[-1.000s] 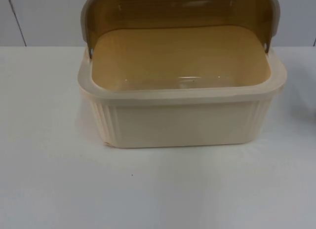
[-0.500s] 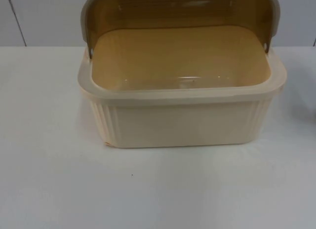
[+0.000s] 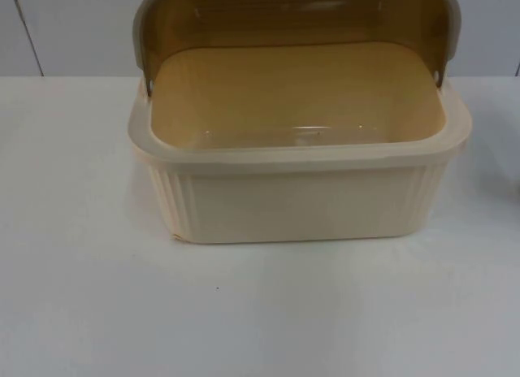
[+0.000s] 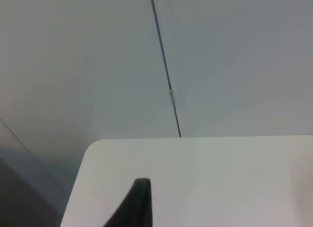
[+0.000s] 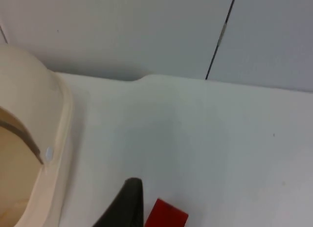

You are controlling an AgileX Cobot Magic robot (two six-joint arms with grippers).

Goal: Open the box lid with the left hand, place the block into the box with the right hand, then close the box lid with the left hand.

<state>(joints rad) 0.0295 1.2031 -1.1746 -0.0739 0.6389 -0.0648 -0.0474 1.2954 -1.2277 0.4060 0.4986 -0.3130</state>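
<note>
A cream box (image 3: 301, 202) with ribbed walls stands in the middle of the white table. Its solid lid, cream outside and brown inside, is swung up and back, so the box is open. Nothing lies on the box's tan floor (image 3: 296, 93). In the right wrist view the red block (image 5: 166, 216) rests on the table right beside my right gripper (image 5: 129, 202), with the box's rim (image 5: 56, 139) a short way off on the other side. Whether the block is gripped cannot be made out. My left gripper (image 4: 142, 207) hangs over a bare table corner, away from the box.
The grey partition wall (image 3: 73, 28) rises right behind the box. The left wrist view shows the table's rounded corner (image 4: 93, 148) and its edge. White table top (image 3: 260, 312) spreads in front of the box and on both its sides.
</note>
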